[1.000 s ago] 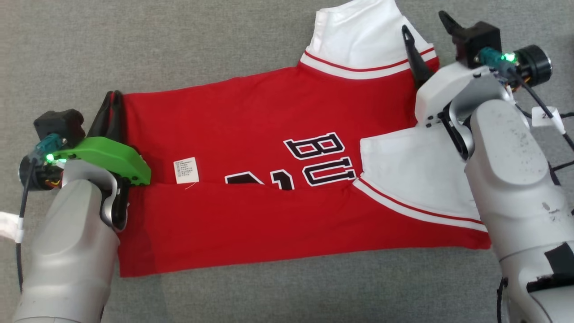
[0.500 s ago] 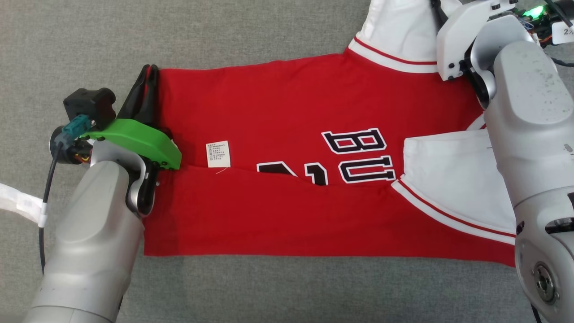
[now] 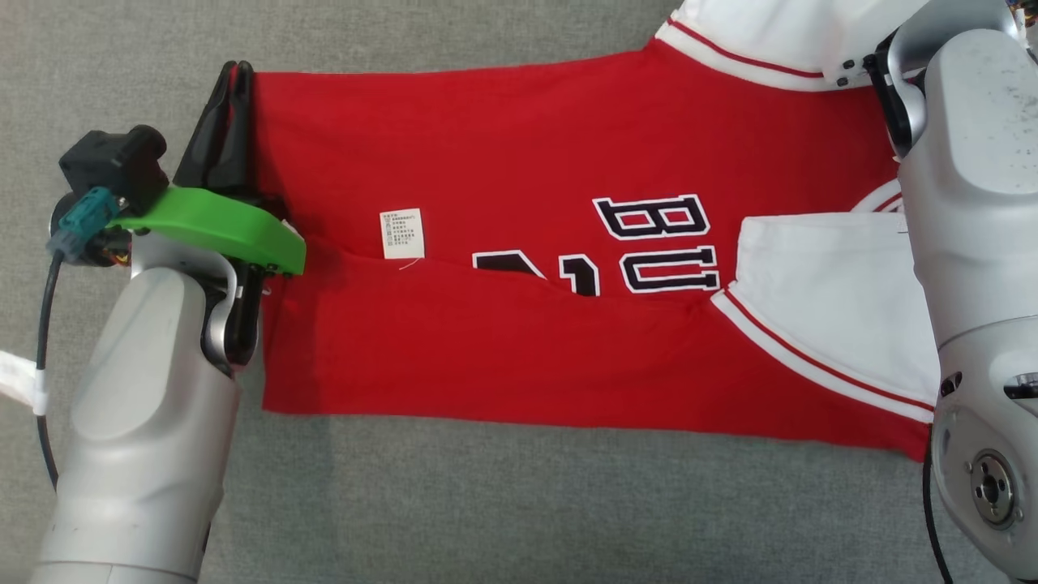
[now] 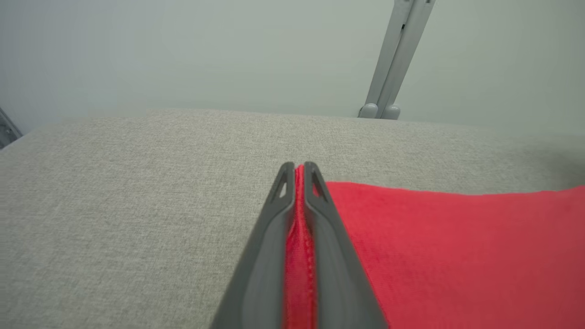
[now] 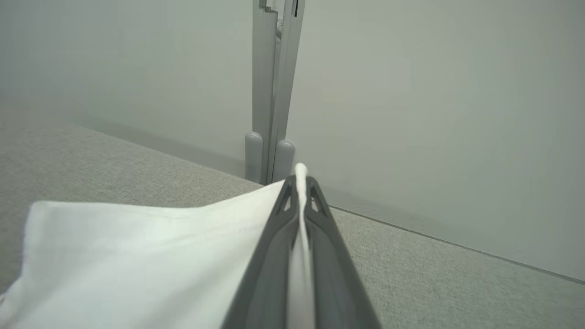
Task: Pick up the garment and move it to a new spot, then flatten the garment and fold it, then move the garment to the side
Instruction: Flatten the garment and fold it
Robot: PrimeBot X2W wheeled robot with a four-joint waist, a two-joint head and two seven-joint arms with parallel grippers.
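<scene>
Jersey (image 3: pixel 503 162), red with white sleeves and black lettering, lies spread and partly folded on a grey cloth surface (image 3: pixel 486 503). The left gripper (image 4: pixel 298 167) is clamped tight on its red edge, and the right gripper (image 5: pixel 300 180) is clamped tight on the edge of a white sleeve. In all there are one jersey, two grippers and one white label (image 3: pixel 403 234) on the red cloth. Beyond the surface are a pale wall (image 5: pixel 434 114) and a grey post (image 5: pixel 273 68).
</scene>
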